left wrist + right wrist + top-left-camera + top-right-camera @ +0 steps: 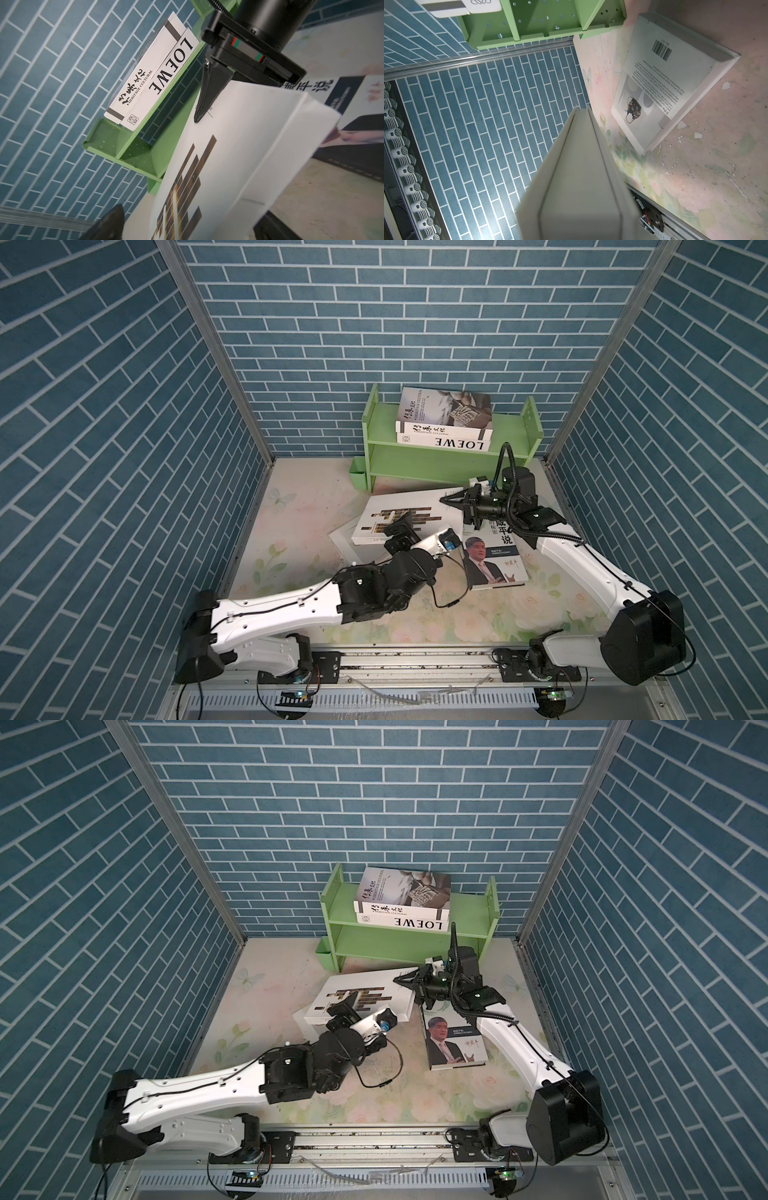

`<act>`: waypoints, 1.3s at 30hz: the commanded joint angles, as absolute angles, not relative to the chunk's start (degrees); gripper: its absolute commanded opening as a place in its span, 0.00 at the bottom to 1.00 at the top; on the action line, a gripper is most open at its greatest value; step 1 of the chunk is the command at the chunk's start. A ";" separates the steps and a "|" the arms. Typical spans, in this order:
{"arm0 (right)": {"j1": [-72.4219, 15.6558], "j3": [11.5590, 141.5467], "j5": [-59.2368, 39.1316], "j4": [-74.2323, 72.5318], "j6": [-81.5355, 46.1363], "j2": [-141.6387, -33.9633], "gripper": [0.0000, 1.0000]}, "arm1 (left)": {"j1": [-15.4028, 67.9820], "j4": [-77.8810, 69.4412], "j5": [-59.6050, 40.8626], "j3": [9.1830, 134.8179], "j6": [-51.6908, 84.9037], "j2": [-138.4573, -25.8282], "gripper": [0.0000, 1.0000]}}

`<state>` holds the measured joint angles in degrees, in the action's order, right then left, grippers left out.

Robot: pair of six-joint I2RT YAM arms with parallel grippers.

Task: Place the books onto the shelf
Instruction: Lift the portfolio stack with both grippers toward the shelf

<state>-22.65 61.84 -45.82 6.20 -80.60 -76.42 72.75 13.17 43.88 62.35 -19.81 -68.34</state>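
Two books lie stacked on the top tier of the green shelf (436, 462) (390, 942): a LOEWE book (449, 444) under a Heritage Cultural book (444, 410). A white book with brown bars (411, 510) (239, 145) is tilted up over a flat white book (340, 540) (670, 83). My right gripper (449, 501) (402, 981) is shut on its far right edge; that book (579, 176) hides the jaws in the right wrist view. My left gripper (401, 531) (193, 218) is open at its near edge, with daylight beside one finger. A portrait book (494, 564) lies to the right.
A small green cup (360, 477) hangs at the shelf's lower left corner. Blue brick-pattern walls close in the back and both sides. The floral tabletop (299, 531) shows to the left of the books. The shelf's lower tier holds nothing I can see.
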 commanded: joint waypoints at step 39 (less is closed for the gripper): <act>-8.18 87.51 -58.49 -21.02 -84.09 -81.35 0.13 | 8.37 -32.84 -56.55 64.76 73.05 -70.71 0.96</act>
